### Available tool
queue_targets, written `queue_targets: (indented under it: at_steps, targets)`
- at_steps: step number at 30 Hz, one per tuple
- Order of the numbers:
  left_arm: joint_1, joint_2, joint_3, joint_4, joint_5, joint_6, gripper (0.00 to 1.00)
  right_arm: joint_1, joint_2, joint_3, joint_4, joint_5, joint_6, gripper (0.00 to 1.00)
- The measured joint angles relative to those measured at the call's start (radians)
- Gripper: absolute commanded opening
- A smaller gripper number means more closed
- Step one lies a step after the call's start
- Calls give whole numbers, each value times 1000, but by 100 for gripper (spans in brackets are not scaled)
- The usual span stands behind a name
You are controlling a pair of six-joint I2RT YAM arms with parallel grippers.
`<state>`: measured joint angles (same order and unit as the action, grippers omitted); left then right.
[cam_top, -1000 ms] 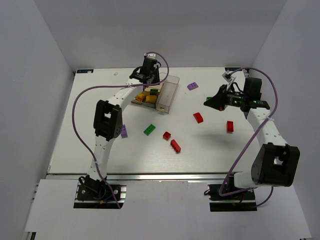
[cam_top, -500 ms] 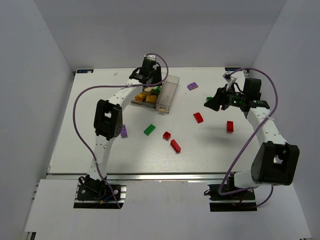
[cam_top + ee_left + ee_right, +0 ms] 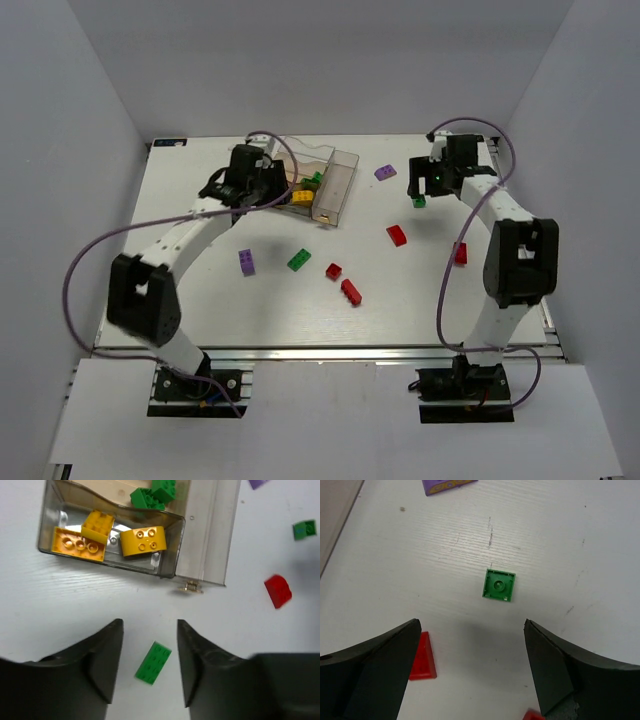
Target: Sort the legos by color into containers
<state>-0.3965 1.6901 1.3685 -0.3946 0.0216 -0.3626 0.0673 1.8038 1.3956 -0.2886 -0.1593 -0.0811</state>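
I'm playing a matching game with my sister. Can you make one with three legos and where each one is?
Things:
1. yellow legos
2. small square green lego
3. long green lego

Places:
A. on the table, seen past the open right gripper
B. on the table, seen past the open left gripper
C. inside the clear box

Pairs: 1-C, 2-A, 3-B
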Motion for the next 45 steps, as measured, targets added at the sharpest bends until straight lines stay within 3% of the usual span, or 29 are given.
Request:
queue_targets:
  at_steps: [5, 10, 18, 25, 30, 31, 32, 34, 35, 37, 45]
  targets:
    - [7, -307, -220, 84, -7, 38, 80, 61, 169, 127, -43, 126, -1, 78]
    - [-8, -456, -317, 114, -94, 90, 84, 69, 342, 301, -97, 204, 4, 69]
    - [-11, -487, -325, 137, -153, 127, 84, 62, 445, 398, -161, 265, 8, 60]
    - [-11, -487, -325, 137, -164, 135, 84, 58, 445, 388, -181, 264, 2, 45]
    - [-11, -487, -325, 137, -165, 137, 84, 58, 445, 381, -184, 254, 0, 42]
    - [-11, -487, -325, 137, -165, 137, 84, 58, 445, 381, -184, 254, 0, 40]
    - [-11, -487, -325, 137, -166, 137, 84, 58, 445, 381, -184, 253, 0, 29]
    - [-11, -487, -325, 137, -168, 137, 84, 57, 445, 381, -185, 250, -2, 18]
    - [-11, -487, -325, 137, -169, 137, 84, 57, 445, 381, -184, 245, -6, 9]
    - [-11, -487, -325, 137, -169, 137, 84, 57, 441, 380, -184, 211, -32, 1]
    - [-11, -486, -330, 141, -160, 143, 84, 86, 346, 364, -221, -181, -306, 0]
